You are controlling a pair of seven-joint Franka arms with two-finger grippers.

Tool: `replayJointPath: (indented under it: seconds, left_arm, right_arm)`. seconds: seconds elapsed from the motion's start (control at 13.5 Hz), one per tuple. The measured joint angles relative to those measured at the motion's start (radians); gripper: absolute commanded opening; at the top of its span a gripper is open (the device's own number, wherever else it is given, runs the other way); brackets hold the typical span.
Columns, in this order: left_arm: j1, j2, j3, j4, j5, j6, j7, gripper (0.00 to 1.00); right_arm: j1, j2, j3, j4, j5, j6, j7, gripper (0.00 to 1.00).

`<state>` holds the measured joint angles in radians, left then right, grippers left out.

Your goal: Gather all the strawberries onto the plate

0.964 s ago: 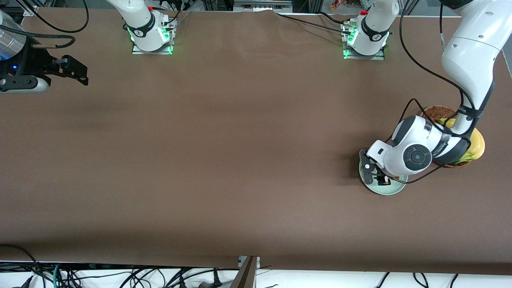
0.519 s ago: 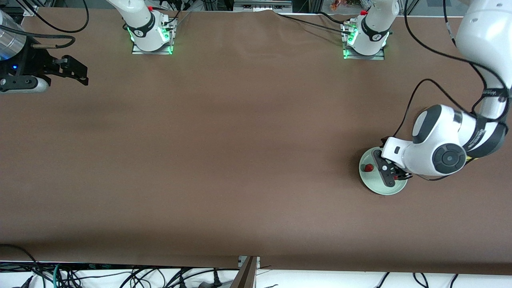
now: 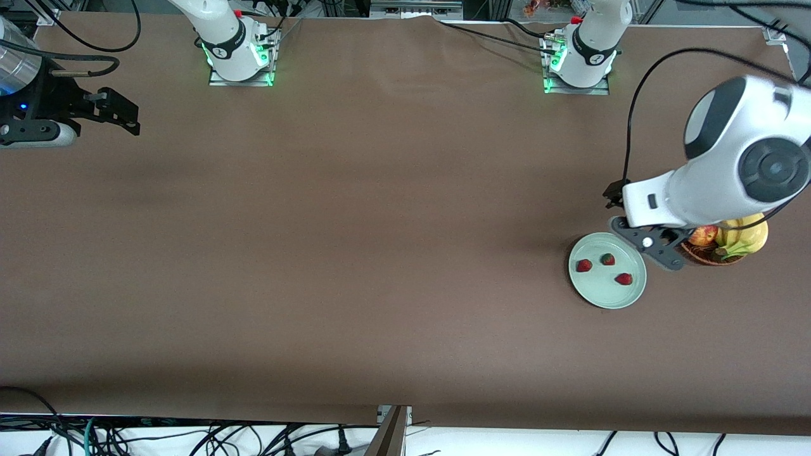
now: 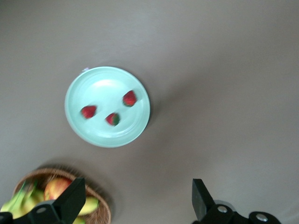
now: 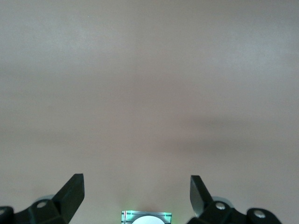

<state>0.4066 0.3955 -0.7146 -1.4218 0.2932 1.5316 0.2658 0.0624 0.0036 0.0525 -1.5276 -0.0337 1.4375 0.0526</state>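
Observation:
The pale mint-green plate (image 3: pixel 602 294) lies near the left arm's end of the table, with three strawberries on it (image 3: pixel 583 265) (image 3: pixel 607 259) (image 3: pixel 623 278). My left gripper (image 3: pixel 652 244) is open and empty, raised high over the gap between the plate and the basket. In the left wrist view the plate (image 4: pixel 107 86) and the three berries (image 4: pixel 88 111) (image 4: pixel 112 119) (image 4: pixel 129 98) lie well below the open gripper (image 4: pixel 135 200). My right gripper (image 3: pixel 123 114) waits open and empty at the right arm's end of the table, and the right wrist view shows it (image 5: pixel 137 193) over bare table.
A brown wicker basket (image 3: pixel 703 256) stands beside the plate, toward the left arm's end, holding a red-yellow apple (image 3: pixel 703 235) and bananas (image 3: pixel 744 237). It also shows in the left wrist view (image 4: pixel 100 212). The left arm's wrist hangs over the basket. The arm bases stand along the table's edge.
My left gripper has let go of the last strawberry on the plate, risen, and drawn back toward the basket. All three berries now show on the plate. The right arm has not moved.

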Motion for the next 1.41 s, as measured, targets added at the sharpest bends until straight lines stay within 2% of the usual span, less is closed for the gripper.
replayJointPath:
  seconds: [0.15,0.22,0.3,0.45,0.59,0.67,0.82,1.04,1.41]
  left_arm:
    - [-0.010,-0.039,0.009,0.042,-0.009,-0.023,-0.040,1.00]
    - [-0.026,-0.065,0.045,0.051,-0.044,-0.022,-0.087,1.00]
    - [-0.054,-0.095,0.107,0.054,-0.103,-0.020,-0.144,1.00]
    - [-0.151,-0.155,0.304,0.052,-0.227,-0.019,-0.209,1.00]
    - [-0.268,-0.204,0.486,0.022,-0.271,-0.020,-0.229,1.00]
    - [-0.312,-0.227,0.539,-0.010,-0.274,-0.017,-0.257,1.00]
    - [-0.374,-0.296,0.595,-0.125,-0.274,0.062,-0.334,1.00]
    - [-0.409,-0.392,0.622,-0.274,-0.274,0.129,-0.363,1.00]
    - [-0.409,-0.416,0.632,-0.307,-0.274,0.140,-0.363,1.00]
  right_arm:
    - [0.000,0.000,0.000,0.000,0.000,0.000,0.000,1.00]
    - [0.000,0.000,0.000,0.000,0.000,0.000,0.000,1.00]
    - [0.000,0.000,0.000,0.000,0.000,0.000,0.000,1.00]
    - [0.000,0.000,0.000,0.000,0.000,0.000,0.000,1.00]
    - [0.000,0.000,0.000,0.000,0.000,0.000,0.000,1.00]
    - [0.000,0.000,0.000,0.000,0.000,0.000,0.000,1.00]
    - [0.000,0.000,0.000,0.000,0.000,0.000,0.000,1.00]
    - [0.000,0.000,0.000,0.000,0.000,0.000,0.000,1.00]
    - [0.000,0.000,0.000,0.000,0.000,0.000,0.000,1.00]
